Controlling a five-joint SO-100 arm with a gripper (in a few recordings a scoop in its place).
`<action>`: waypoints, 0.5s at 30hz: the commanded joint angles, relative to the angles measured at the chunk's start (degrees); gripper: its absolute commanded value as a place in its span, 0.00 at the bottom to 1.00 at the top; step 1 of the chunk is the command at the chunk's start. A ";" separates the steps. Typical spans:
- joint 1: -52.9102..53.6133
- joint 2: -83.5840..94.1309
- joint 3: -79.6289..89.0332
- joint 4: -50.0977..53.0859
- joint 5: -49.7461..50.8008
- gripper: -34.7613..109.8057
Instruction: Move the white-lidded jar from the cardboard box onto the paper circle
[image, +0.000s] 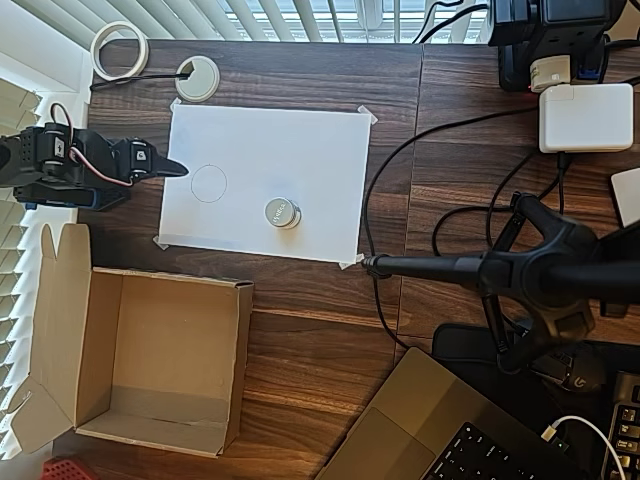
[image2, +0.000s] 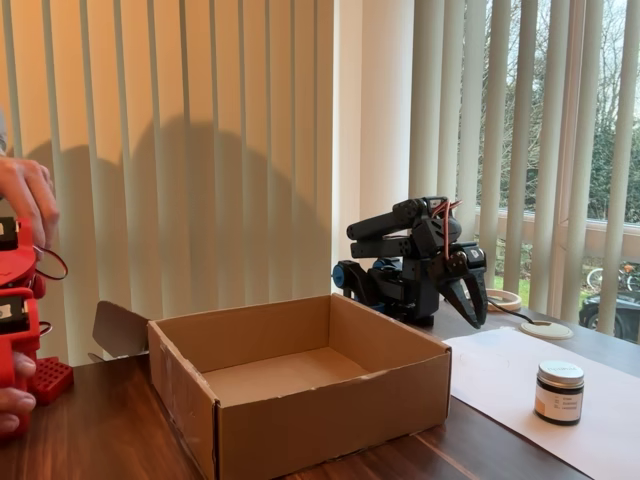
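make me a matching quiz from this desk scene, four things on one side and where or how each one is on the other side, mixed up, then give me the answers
Things:
1. white-lidded jar
2. cardboard box
3. paper circle
4. gripper

Places or states:
A. open-topped with nothing inside
B. drawn outline with nothing standing in it
C. upright on the white paper sheet, outside the outline
D. at the paper's left edge in the overhead view, holding nothing

Pairs: 1-C, 2-A, 3-B, 4-D
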 joint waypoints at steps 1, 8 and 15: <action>-0.18 3.60 -0.79 1.85 -0.53 0.24; -0.35 3.60 -0.79 1.85 -0.88 0.24; -0.35 3.60 -0.79 1.85 -0.88 0.24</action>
